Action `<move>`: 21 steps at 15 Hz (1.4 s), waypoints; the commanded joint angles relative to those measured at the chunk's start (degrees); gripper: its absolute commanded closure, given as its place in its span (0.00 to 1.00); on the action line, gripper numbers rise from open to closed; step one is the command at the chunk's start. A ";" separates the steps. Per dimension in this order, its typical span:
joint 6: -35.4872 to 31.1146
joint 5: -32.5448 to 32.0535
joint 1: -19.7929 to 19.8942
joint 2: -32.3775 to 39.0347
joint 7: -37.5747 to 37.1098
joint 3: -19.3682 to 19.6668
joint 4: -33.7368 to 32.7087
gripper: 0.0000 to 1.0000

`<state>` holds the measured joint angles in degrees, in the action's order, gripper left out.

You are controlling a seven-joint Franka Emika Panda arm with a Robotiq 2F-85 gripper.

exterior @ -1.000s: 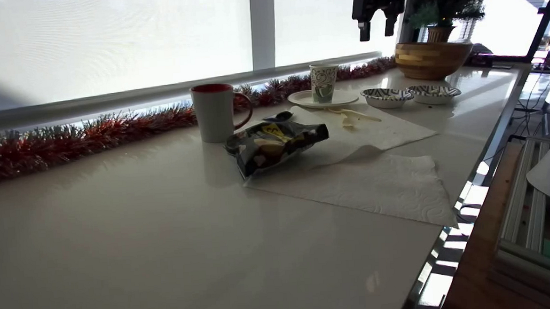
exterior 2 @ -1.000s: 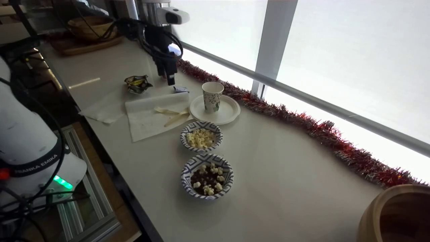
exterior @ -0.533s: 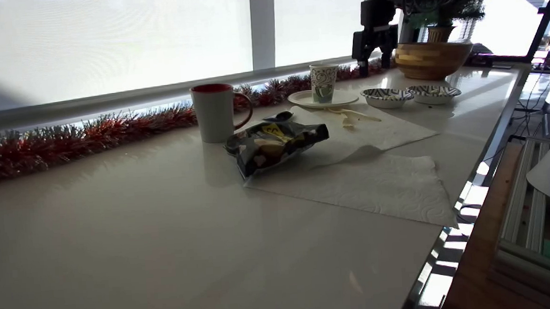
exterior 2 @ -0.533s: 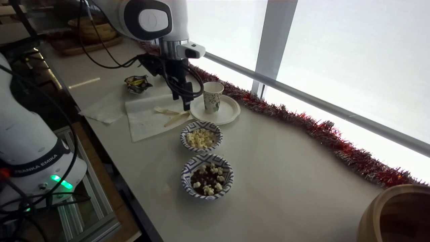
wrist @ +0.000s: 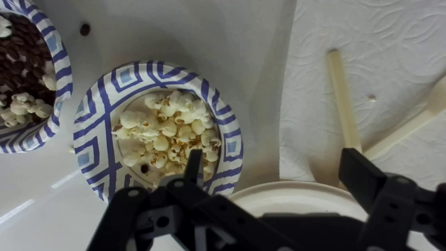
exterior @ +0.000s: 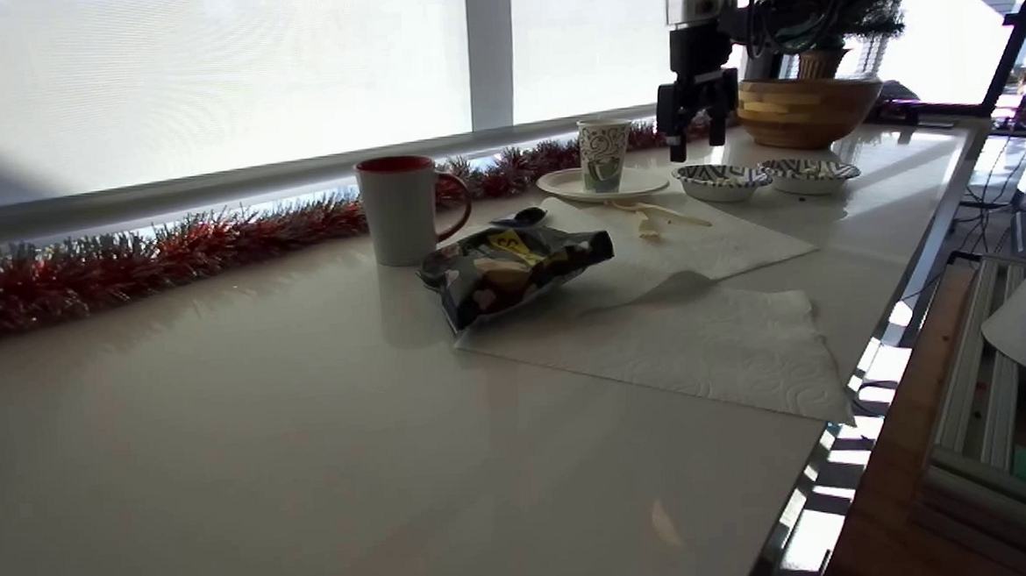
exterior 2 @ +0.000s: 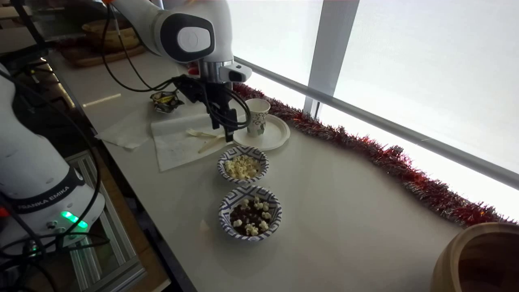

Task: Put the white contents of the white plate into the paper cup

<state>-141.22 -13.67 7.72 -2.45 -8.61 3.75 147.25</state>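
Note:
The paper cup (exterior 2: 257, 121), pale with a printed pattern, stands upright on the white plate (exterior 2: 280, 140); both also show in an exterior view, the cup (exterior: 604, 156) and the plate (exterior: 558, 185). The plate holds no popcorn that I can see. White popcorn (exterior 2: 242, 167) lies in a blue-and-white patterned bowl (wrist: 230, 146) beside the plate. My gripper (wrist: 271, 157) is open and empty, above the table near the bowl and plate. In the wrist view one finger overlaps the popcorn, the other a wooden utensil. The plate's rim (wrist: 296, 186) shows between the fingers; the cup is out of that view.
A second patterned bowl (exterior 2: 227, 215) holds dark beans and some popcorn. Wooden cutlery (exterior 2: 213, 142) lies on paper towel (exterior 2: 174, 156). A snack bag (exterior: 512, 270), red-rimmed mug (exterior: 397, 211), tinsel (exterior: 169, 262) and wooden bowl (exterior: 807, 114) also stand around.
My gripper has come down and moved from near the snack bag toward the popcorn bowl, beside the cup and plate. It stays open. The objects have not moved.

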 commanded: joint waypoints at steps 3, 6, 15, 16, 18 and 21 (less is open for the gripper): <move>-6.89 -4.38 -0.08 4.30 -4.05 1.11 -0.53 0.00; -9.20 -7.59 -0.34 7.15 -6.57 2.32 -0.75 0.00; -10.31 -12.00 -2.59 10.09 -9.52 5.54 -1.13 0.36; -10.18 -12.40 -2.82 9.68 -9.79 5.68 -0.95 0.37; -10.03 -13.35 -3.18 9.34 -10.33 5.90 -0.87 0.35; -9.89 -17.65 -4.04 9.21 -12.69 6.52 -0.86 0.40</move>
<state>-150.69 -26.27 5.15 7.15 -17.68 8.93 146.43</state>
